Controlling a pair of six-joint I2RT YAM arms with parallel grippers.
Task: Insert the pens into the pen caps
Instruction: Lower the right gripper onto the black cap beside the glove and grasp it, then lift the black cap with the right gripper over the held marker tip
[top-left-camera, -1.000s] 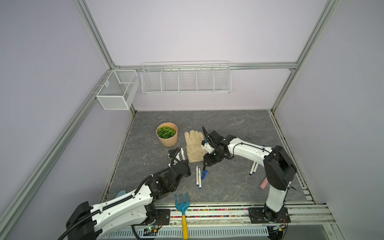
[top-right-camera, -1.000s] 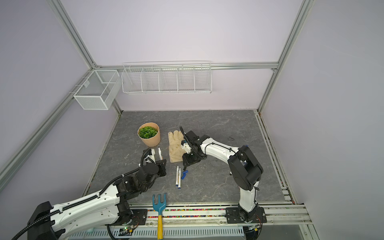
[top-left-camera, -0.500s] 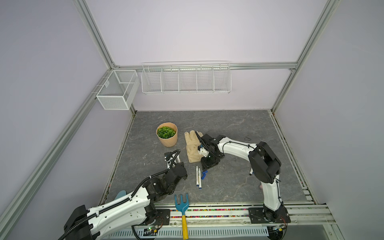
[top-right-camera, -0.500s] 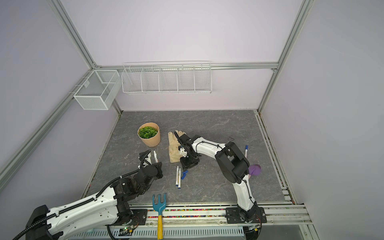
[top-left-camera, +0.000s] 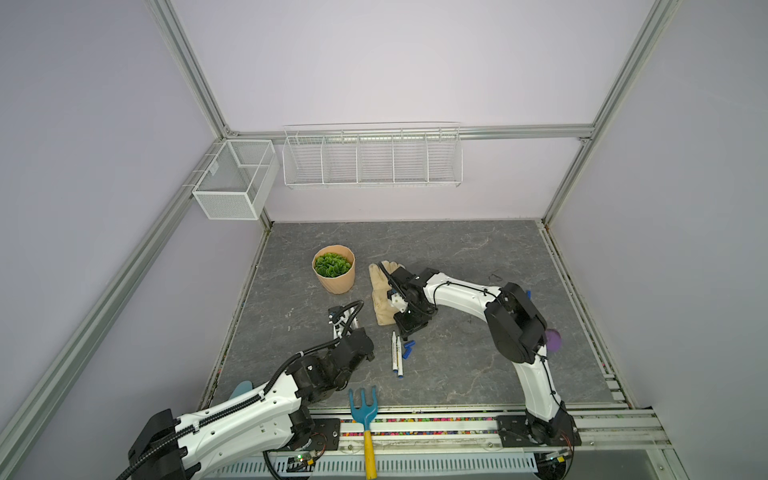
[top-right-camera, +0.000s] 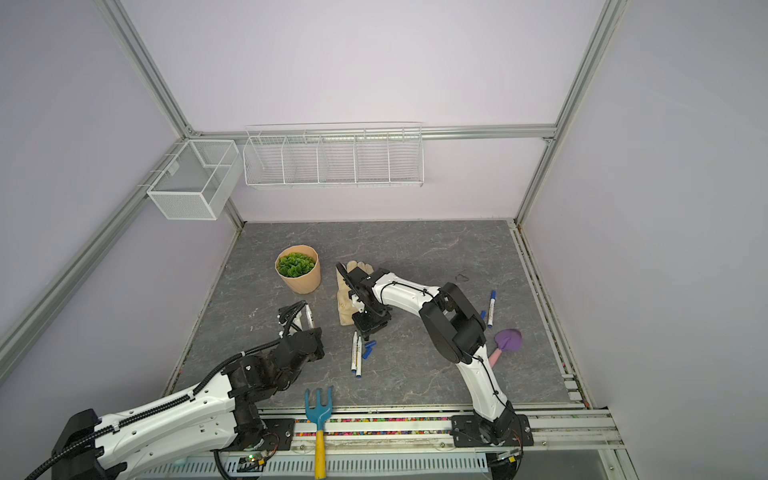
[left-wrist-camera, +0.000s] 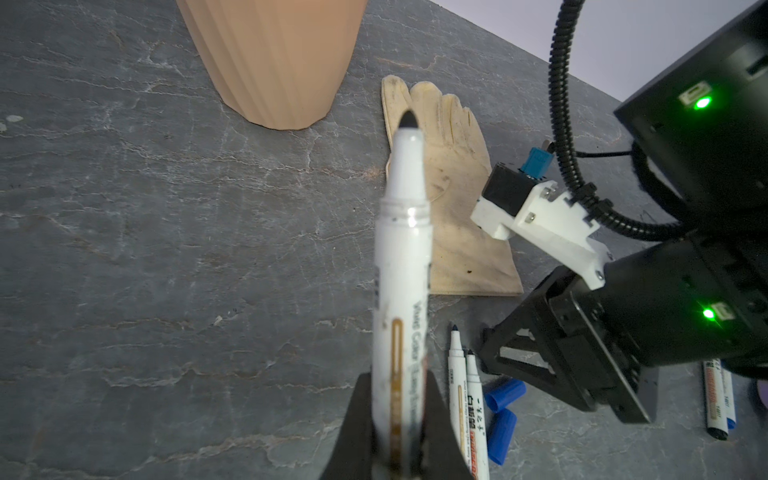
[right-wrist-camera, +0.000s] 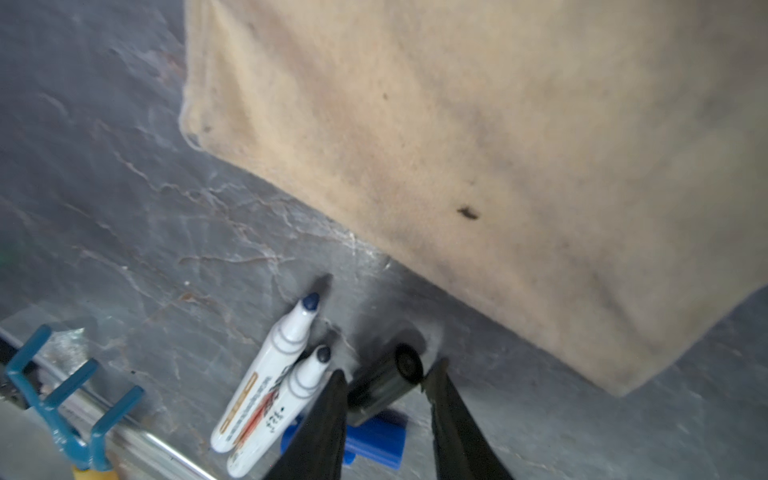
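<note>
A grey table (top-left-camera: 457, 249) holds a tan glove (top-left-camera: 378, 293) at its middle. Just nearer than the glove, the right gripper (right-wrist-camera: 384, 374) straddles a black cap (right-wrist-camera: 386, 386) with its fingers narrow; I cannot tell if they grip. To the left, the left gripper (left-wrist-camera: 397, 390) clamps an uncapped pen (left-wrist-camera: 401, 266). Beside the black cap lie two pens (right-wrist-camera: 270, 386) and blue caps (right-wrist-camera: 374, 440).

fingers (right-wrist-camera: 328, 415) flank black cap (right-wrist-camera: 384, 380) | two uncapped pens (right-wrist-camera: 266, 374) beside

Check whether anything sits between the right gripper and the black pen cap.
Nothing visible does. The black pen cap lies on the table between the fingers of the right gripper. Two uncapped pens lie just outside one finger, a blue cap right by the black one; neither separates gripper from cap.
</note>
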